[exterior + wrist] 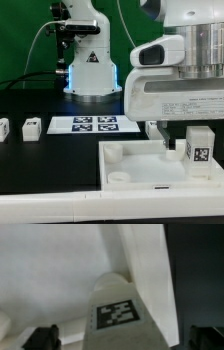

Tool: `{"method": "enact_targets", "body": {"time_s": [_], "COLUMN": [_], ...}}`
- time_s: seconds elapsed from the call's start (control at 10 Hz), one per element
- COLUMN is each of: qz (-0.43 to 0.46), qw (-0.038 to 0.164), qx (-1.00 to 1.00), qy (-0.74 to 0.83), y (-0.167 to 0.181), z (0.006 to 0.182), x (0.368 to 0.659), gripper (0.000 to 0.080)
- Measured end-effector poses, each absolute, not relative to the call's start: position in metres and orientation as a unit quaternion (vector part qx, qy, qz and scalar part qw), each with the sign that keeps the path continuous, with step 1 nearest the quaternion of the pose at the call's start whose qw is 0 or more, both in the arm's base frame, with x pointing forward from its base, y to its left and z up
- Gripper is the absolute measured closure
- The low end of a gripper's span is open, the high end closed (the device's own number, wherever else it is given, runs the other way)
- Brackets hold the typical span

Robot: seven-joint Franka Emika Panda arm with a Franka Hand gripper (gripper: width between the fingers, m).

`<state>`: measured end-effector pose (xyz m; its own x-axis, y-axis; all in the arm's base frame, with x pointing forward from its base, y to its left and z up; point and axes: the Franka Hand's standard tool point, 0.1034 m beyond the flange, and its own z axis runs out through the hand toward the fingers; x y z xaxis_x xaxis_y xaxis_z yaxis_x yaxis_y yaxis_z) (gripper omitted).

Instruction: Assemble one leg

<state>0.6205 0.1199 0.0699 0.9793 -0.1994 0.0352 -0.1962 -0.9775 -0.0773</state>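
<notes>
the gripper (122,338) hangs with its jaws wide apart, gripping nothing; its dark, flat fingertips (42,337) stand on either side of the leg (118,314) without touching it. the leg is a smooth white plastic block with a rounded end and a crisp black-and-white square tag. it stands upright in the matte white tray (128,160), toward the exterior view's right. the thin marker board (85,124) lies flat on the black table (50,165).
</notes>
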Motion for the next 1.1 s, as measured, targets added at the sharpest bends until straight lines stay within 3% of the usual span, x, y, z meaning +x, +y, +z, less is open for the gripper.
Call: {"method": "enact_targets", "body": {"time_s": [0.2, 0.4, 0.6, 0.7, 0.8, 1.1], "qz": [-0.028, -0.028, -0.028, -0.028, -0.028, -0.028], "qw": [0.018, 0.018, 0.018, 0.018, 0.018, 0.018], "qx": [-0.998, -0.998, -0.998, -0.998, -0.998, -0.999], "qy": [-0.044, -0.051, -0.051, -0.051, -0.051, -0.037], "y": [0.1174, 0.1163, 0.1163, 0.1163, 0.1163, 0.1163], "z": [0.0704, 0.0704, 0.0704, 0.0704, 0.0704, 0.0703], "x": [0.6216, 0.6218, 0.6217, 0.6217, 0.6217, 0.6217], "gripper": [0.015, 0.015, 0.0407, 0.0407, 0.0509, 0.0509]}}
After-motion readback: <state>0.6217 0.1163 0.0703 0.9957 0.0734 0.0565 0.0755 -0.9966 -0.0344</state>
